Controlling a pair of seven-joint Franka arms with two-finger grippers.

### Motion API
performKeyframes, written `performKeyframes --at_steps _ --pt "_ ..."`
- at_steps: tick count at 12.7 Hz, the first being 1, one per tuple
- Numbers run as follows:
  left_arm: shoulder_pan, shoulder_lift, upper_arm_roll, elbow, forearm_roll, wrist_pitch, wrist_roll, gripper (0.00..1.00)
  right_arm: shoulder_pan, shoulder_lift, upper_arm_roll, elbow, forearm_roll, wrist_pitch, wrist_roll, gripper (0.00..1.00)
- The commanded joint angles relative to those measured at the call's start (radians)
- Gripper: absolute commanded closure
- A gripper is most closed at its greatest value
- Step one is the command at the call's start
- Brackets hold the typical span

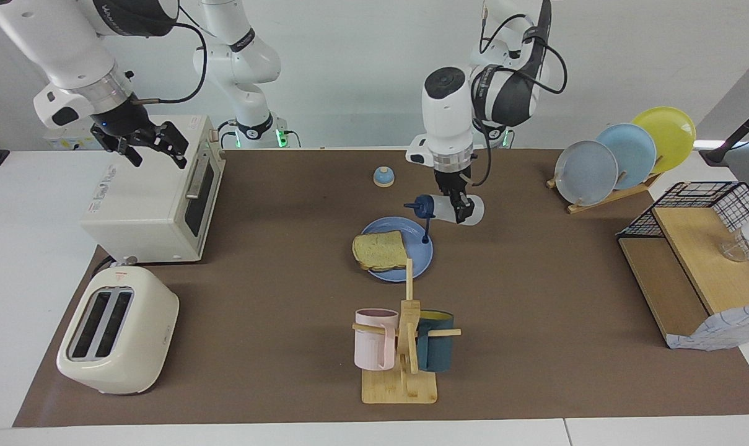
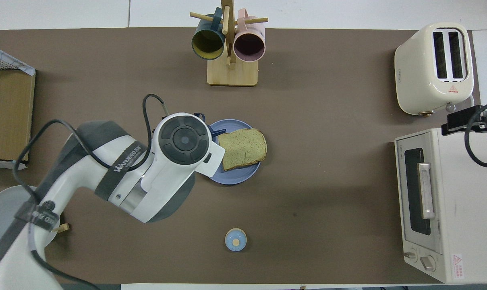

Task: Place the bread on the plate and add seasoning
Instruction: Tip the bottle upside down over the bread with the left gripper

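- seasoning [image 1: 451,208], a small translucent bottle with a navy cap, hangs on its side in the left gripper [image 1: 459,209], whose fingers are clamped on its body; the open cap flap dangles below the spout.
- judged light and slightly squeezable, the smooth plastic looks apt to slip, so a hold across the mid-body, as here, seems the sound one.
- in the facing view the bottle's spout points toward nine o'clock, over the plate's [image 1: 420,238] rim at roughly one o'clock.
- bread [image 1: 380,251], one soft, light slice, lies flat on the plate, overhanging its nine o'clock edge, below the spout and clear of it.
- right gripper [image 1: 153,145] waits with fingers apart above the toaster oven [image 1: 145,204].
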Motion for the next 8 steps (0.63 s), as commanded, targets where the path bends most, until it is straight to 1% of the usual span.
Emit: performKeyframes --at_steps 1,2,3,5,8 --pt "-0.054 0.157 0.012 0.139 0.100 -0.095 -0.059 1.00 0.009 0.017 0.015 0.038 -0.052 -0.005 -0.007 0.00" --pt "-0.097 0.230 0.015 0.189 0.157 -0.143 -0.065 1.00 0.008 0.025 0.015 0.041 -0.051 -0.005 -0.005 0.00" --pt "-0.112 0.284 0.015 0.226 0.200 -0.177 -0.071 1.00 0.009 0.031 0.016 0.041 -0.046 -0.010 -0.005 0.00" --pt "-0.125 0.291 0.015 0.226 0.275 -0.201 -0.069 1.00 0.011 0.013 0.016 0.002 -0.046 -0.039 -0.004 0.00" --pt "-0.145 0.292 0.014 0.216 0.403 -0.250 -0.069 1.00 0.008 0.007 0.016 -0.005 -0.029 -0.039 -0.005 0.00"
